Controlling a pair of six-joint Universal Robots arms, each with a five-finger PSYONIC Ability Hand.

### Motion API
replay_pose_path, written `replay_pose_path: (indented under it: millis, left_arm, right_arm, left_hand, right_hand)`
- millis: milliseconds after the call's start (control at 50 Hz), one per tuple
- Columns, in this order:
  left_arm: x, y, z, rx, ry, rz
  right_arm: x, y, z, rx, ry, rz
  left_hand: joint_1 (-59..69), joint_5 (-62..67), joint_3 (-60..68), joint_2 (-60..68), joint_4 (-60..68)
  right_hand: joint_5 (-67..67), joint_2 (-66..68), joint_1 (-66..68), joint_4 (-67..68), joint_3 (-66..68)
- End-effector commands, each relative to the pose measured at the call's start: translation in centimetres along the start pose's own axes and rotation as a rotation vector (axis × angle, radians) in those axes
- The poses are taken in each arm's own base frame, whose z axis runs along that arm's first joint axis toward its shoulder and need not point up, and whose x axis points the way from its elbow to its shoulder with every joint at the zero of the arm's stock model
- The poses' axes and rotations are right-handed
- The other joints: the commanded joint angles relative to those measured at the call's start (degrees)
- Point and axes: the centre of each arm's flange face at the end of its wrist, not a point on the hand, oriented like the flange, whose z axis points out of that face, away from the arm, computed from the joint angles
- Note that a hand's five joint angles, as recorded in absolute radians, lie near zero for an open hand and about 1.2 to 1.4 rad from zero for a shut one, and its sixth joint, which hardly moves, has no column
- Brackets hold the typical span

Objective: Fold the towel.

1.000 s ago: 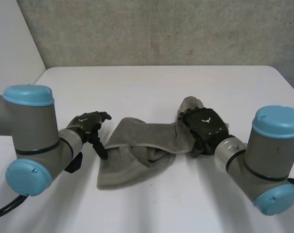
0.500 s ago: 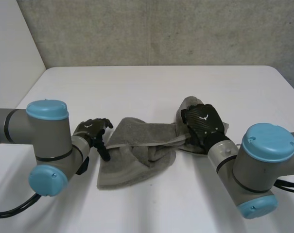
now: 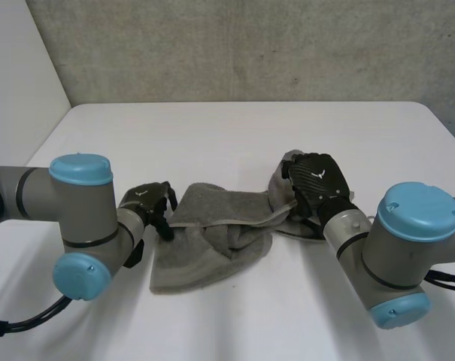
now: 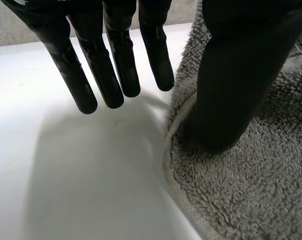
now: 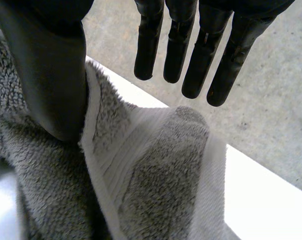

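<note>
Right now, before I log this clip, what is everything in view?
grey terry-cloth towel: one, grey, crumpled on the middle of the table, between the two hands.
white table: one, white, under the towel and both hands.
concrete wall: one, grey, behind the table's far edge.
side wall: one, white, beyond the table's left side.
left hand: one, black, at the towel's left edge; fingers straight over bare table, thumb on the cloth.
right hand: one, black, at the towel's right end; fingers straight, thumb on the cloth.
arms: two, grey with light-blue caps, one at each near side.
</note>
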Motion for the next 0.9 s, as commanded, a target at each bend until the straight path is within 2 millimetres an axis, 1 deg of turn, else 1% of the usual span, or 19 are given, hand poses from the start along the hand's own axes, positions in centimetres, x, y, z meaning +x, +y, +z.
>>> replay_pose_path:
  millis: [20,140,160,260,360,400,420,440,460,480,500,520,540,560,580,600,640,740,900]
  left_arm:
    - [0.1,0.2,0.1,-0.005,0.003,-0.015]
    - [0.2,0.2,0.3,-0.004,0.008,-0.048]
    - [0.3,0.1,0.3,0.000,0.011,-0.054]
    - [0.7,-0.3,0.3,0.017,0.017,-0.055]
    - [0.9,-2.1,-0.4,0.066,0.021,-0.049]
    - [1.2,-5.7,-2.2,0.161,0.033,-0.048]
    - [1.2,-5.7,-2.2,0.162,0.034,-0.048]
    - [1.4,-7.9,-3.5,0.226,0.044,-0.049]
    - [1.5,-10.0,-4.8,0.287,0.051,-0.047]
    - [1.5,-10.1,-4.9,0.288,0.051,-0.047]
    - [1.5,-12.2,-6.4,0.347,0.056,-0.039]
    - [1.6,-13.8,-7.7,0.390,0.057,-0.023]
    - [1.6,-13.8,-7.7,0.391,0.057,-0.023]
    - [1.7,-15.3,-8.9,0.429,0.057,0.000]
    - [1.9,-16.9,-10.4,0.467,0.053,0.038]
    - [1.9,-16.9,-10.4,0.467,0.053,0.039]
    - [2.0,-18.2,-11.7,0.497,0.048,0.082]
    - [3.3,-22.9,-16.9,0.601,0.028,0.258]
    - [4.4,-26.1,-21.1,0.620,0.032,0.340]
  right_arm:
    - [0.0,0.1,0.3,-0.004,0.001,0.040]
    - [0.2,-0.2,0.4,-0.002,0.004,0.044]
    - [0.2,-0.5,0.3,0.005,0.002,0.055]
    - [1.5,-1.4,0.6,0.021,0.033,0.169]
    - [3.6,-2.9,0.8,0.038,0.073,0.279]
    - [5.5,-5.7,0.5,0.081,0.091,0.311]
    - [5.5,-5.7,0.5,0.082,0.091,0.311]
    - [7.0,-8.2,0.1,0.139,0.115,0.296]
    - [7.0,-8.3,0.1,0.139,0.115,0.296]
    - [8.2,-10.5,-0.3,0.195,0.136,0.274]
    - [9.6,-13.2,-1.0,0.252,0.159,0.240]
    - [9.6,-13.2,-1.0,0.252,0.159,0.240]
    - [10.8,-16.8,-2.3,0.311,0.173,0.182]
    - [10.9,-16.8,-2.3,0.311,0.173,0.182]
    - [11.1,-19.2,-3.2,0.340,0.171,0.135]
    - [11.1,-19.2,-3.3,0.341,0.171,0.134]
    - [11.3,-23.2,-4.9,0.368,0.167,0.035]
    - [11.3,-27.9,-7.1,0.372,0.180,-0.076]
    - [11.9,-32.1,-8.1,0.382,0.195,-0.118]
  left_hand:
    - [5.3,5.4,5.4,5.3,5.4]
    - [6.5,6.6,6.5,6.5,6.6]
    - [10.2,10.2,10.2,10.2,10.2]
    - [39.9,40.0,39.9,39.9,39.9]
    - [40.0,40.0,40.0,40.0,40.0]
    - [40.0,40.0,40.0,40.0,40.0]
    - [40.0,40.0,40.0,40.0,40.0]
    - [40.0,40.0,40.0,40.0,40.0]
    - [40.0,40.0,40.0,40.0,40.0]
    - [40.0,40.0,40.0,40.0,40.0]
    - [40.0,40.0,40.0,40.0,40.0]
    - [40.0,40.0,40.0,40.0,40.0]
    - [40.0,40.0,40.0,40.0,40.0]
    - [40.0,40.0,40.0,40.0,40.0]
    - [40.0,40.0,40.0,40.0,40.0]
    - [40.0,40.0,40.0,40.0,40.0]
    - [40.0,40.0,40.0,40.0,40.0]
    - [40.0,40.0,40.0,40.0,40.0]
    - [40.0,40.0,40.0,40.0,40.0]
  right_hand:
    - [3.4,0.8,2.1,1.6,1.8]
    - [34.2,31.6,32.9,32.4,32.6]
    - [48.8,46.2,47.5,47.0,47.2]
    - [48.9,46.3,47.6,47.1,47.3]
    - [48.9,46.3,47.6,47.1,47.3]
    - [48.9,46.3,47.6,47.1,47.3]
    - [48.9,46.3,47.6,47.1,47.3]
    - [48.9,46.3,47.6,47.1,47.3]
    - [48.9,46.3,47.6,47.1,47.3]
    - [48.9,46.3,47.6,47.1,47.3]
    - [48.9,46.3,47.6,47.1,47.3]
    - [48.9,46.3,47.6,47.1,47.3]
    - [48.9,46.3,47.6,47.1,47.3]
    - [48.9,46.3,47.6,47.1,47.3]
    - [48.9,46.3,47.6,47.1,47.3]
    - [48.9,46.3,47.6,47.1,47.3]
    - [48.9,46.3,47.6,47.1,47.3]
    - [48.9,46.3,47.6,47.1,47.3]
    - [48.9,46.3,47.6,47.1,47.3]
